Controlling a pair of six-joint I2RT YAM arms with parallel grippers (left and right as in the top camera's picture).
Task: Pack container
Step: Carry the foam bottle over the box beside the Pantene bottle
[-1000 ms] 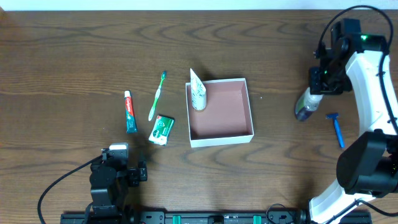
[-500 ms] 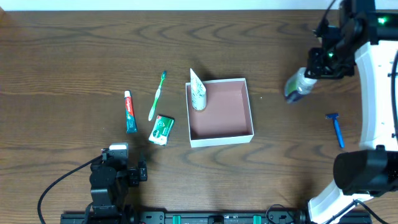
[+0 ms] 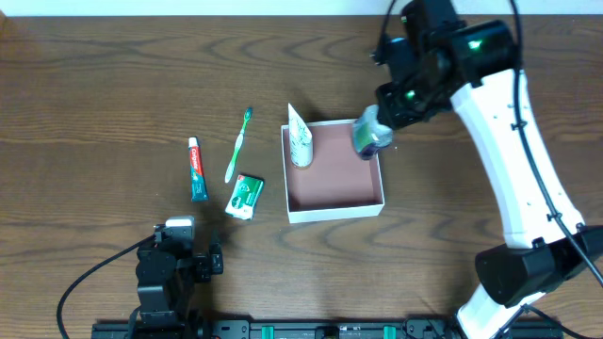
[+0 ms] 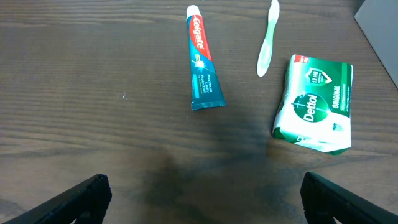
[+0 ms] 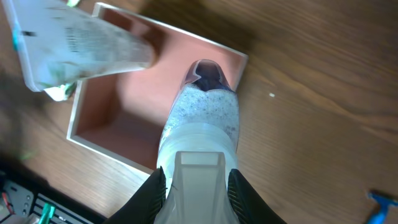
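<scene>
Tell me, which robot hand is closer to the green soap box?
Left. The left gripper is open close beside the soap box; the right gripper holds a bottle over the container, farther off.

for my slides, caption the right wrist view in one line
Right hand holds a speckled bottle over the rim of the container; a white tube leans in one corner.

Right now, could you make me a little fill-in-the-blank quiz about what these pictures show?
The right claw grips the bottle; the left claw holds ____.
Inside the container stands a ____ tube.
The soap box on the table bears the brand name ____.
Missing words: nothing; white; Dettol.
</scene>
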